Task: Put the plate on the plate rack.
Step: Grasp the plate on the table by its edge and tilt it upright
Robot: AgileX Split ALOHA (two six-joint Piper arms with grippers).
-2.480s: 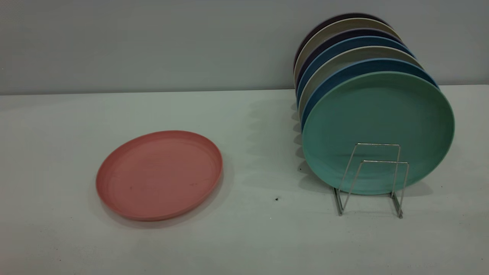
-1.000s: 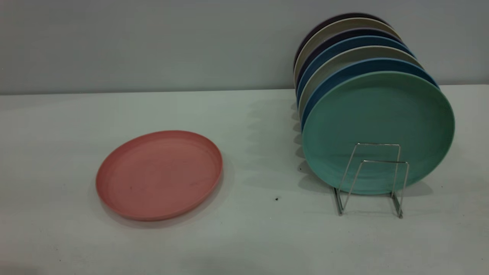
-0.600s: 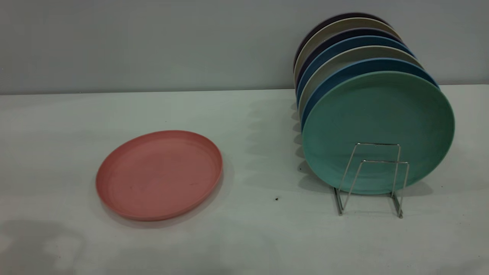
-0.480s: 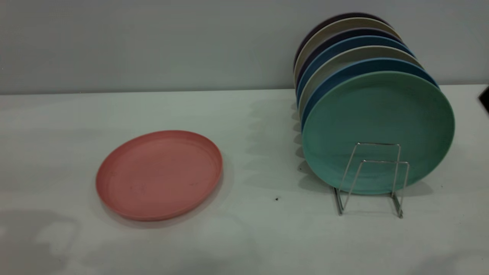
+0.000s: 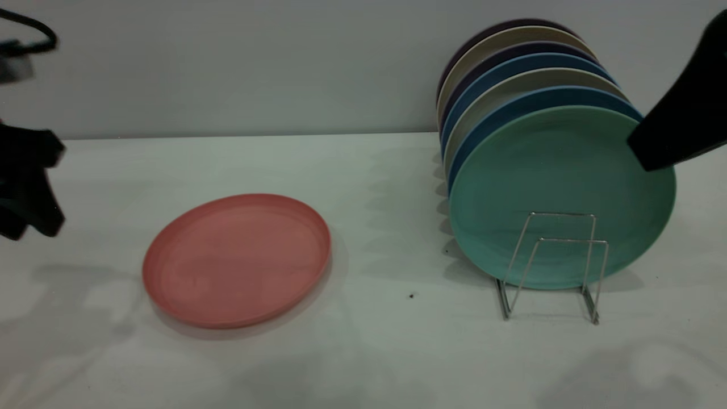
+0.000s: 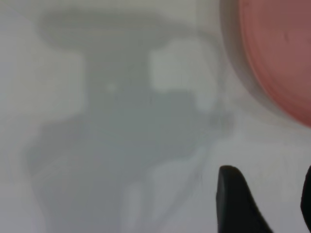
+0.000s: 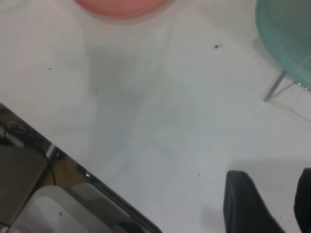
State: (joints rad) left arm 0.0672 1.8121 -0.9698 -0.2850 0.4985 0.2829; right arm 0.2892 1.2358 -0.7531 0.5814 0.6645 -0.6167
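The salmon-pink plate (image 5: 235, 260) lies flat on the white table, left of centre. The wire plate rack (image 5: 554, 267) stands at the right, with its front loops bare. My left gripper (image 5: 31, 227) hangs at the far left edge, above the table and apart from the plate. In the left wrist view the gripper (image 6: 269, 194) is open and empty, with the plate's rim (image 6: 282, 58) beyond it. My right gripper (image 5: 659, 150) comes in at the upper right, in front of the racked plates. In its wrist view the gripper (image 7: 274, 199) is open over bare table.
A mint-green plate (image 5: 562, 193) stands at the front of the rack, with blue, beige and dark plates (image 5: 511, 68) behind it. The right wrist view shows the mint plate (image 7: 286, 34), a rack wire (image 7: 274, 90) and the table's edge (image 7: 73, 165).
Both arms have come into the exterior view, the left at the far left and the right at the upper right. Their shadows now lie on the table. Plate and rack have not moved.
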